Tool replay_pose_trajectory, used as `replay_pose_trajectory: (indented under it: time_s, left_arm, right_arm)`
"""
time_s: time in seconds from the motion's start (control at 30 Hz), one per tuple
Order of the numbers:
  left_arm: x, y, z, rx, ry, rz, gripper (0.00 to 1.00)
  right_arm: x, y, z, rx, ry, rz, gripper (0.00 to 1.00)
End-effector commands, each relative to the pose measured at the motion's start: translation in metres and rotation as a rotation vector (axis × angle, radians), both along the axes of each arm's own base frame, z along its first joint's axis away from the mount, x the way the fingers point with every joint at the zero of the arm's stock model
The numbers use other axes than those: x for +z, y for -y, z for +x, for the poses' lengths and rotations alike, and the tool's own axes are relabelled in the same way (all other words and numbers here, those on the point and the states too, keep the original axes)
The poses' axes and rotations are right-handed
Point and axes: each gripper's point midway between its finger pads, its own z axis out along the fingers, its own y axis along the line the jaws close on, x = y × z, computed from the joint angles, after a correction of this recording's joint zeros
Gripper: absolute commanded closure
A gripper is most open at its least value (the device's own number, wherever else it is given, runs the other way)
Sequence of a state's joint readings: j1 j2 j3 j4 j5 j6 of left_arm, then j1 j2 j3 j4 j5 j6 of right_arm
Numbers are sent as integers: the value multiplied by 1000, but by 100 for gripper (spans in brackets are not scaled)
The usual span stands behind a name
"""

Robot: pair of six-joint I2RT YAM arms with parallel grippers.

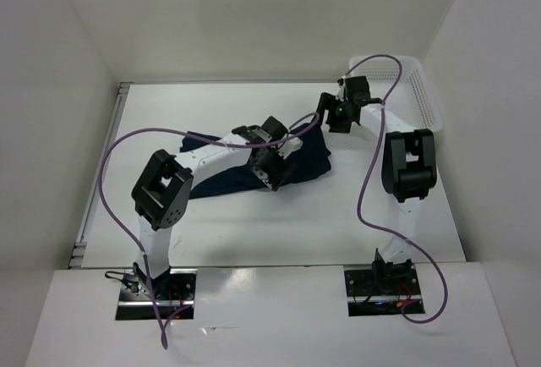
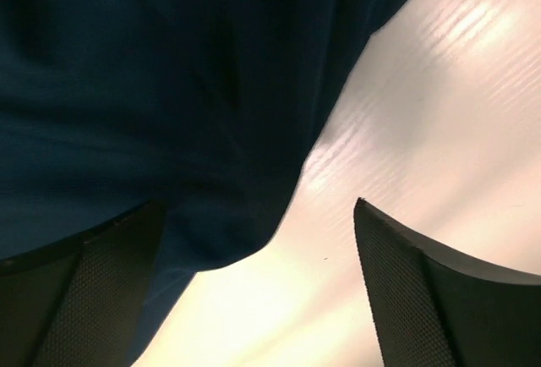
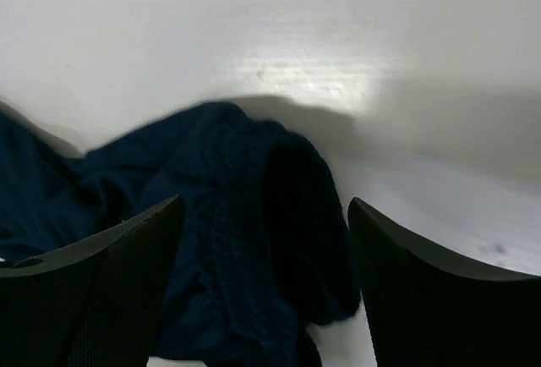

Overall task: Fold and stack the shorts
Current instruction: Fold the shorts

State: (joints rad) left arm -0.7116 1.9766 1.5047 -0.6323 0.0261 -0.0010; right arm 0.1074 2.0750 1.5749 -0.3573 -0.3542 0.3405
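The shorts (image 1: 310,154), plain dark navy, lie crumpled at mid-frame in the top view. My left gripper (image 2: 260,240) is spread wide over their curved hem, and my right gripper (image 3: 266,215) gapes above a bunched corner. Bare table (image 1: 254,223) lies right of the hem and beyond the corner. A basket (image 1: 427,88) sits upper right.

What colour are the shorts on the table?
The shorts are plain dark navy, unpatterned; clearest in the right wrist view.
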Motion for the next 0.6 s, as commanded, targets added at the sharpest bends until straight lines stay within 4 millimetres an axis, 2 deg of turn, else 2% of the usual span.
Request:
replay_pose_trajectory:
  time_s: [0.0, 0.03, 0.07, 0.1, 0.2, 0.23, 0.3, 0.33, 0.37, 0.47, 0.5, 0.57]
  left_arm:
    - [52, -17, 37, 83, 97, -57, 0]
    - [66, -23, 42, 100, 102, -90, 0]
    - [69, -36, 45, 126, 88, -94, 0]
    - [76, -65, 65, 203, 102, -109, 0]
    - [68, -125, 80, 343, 78, -96, 0]
    - [61, -163, 88, 432, 58, -97, 0]
    - [54, -197, 96, 515, 46, -100, 0]
    - [54, -223, 100, 576, 44, -110, 0]
    - [51, -235, 102, 604, 46, -109, 0]
    - [34, -263, 99, 674, -11, -96, 0]
    - [20, -266, 93, 683, -59, -89, 0]
    - [9, -268, 80, 694, -122, -104, 0]
  right_arm:
    - [32, 22, -18, 23, 78, -118, 17]
    - [27, 28, -23, 14, 69, -147, 17]
    - [20, 29, -33, 24, 46, -156, 17]
    - [2, 32, -48, 23, -2, -168, 17]
    - [-15, 35, -59, 55, -18, -193, 14]
    - [-20, 35, -60, 69, -10, -226, 12]
    - [-27, 27, -59, 119, -10, -233, 11]
    - [-35, 25, -62, 144, -25, -226, 11]
    - [-28, 17, -55, 185, 9, -200, 9]
    - [-43, 7, -57, 218, -15, -206, 9]
    - [-43, 2, -54, 226, -4, -205, 9]
    - [-47, 1, -55, 225, -20, -193, 9]
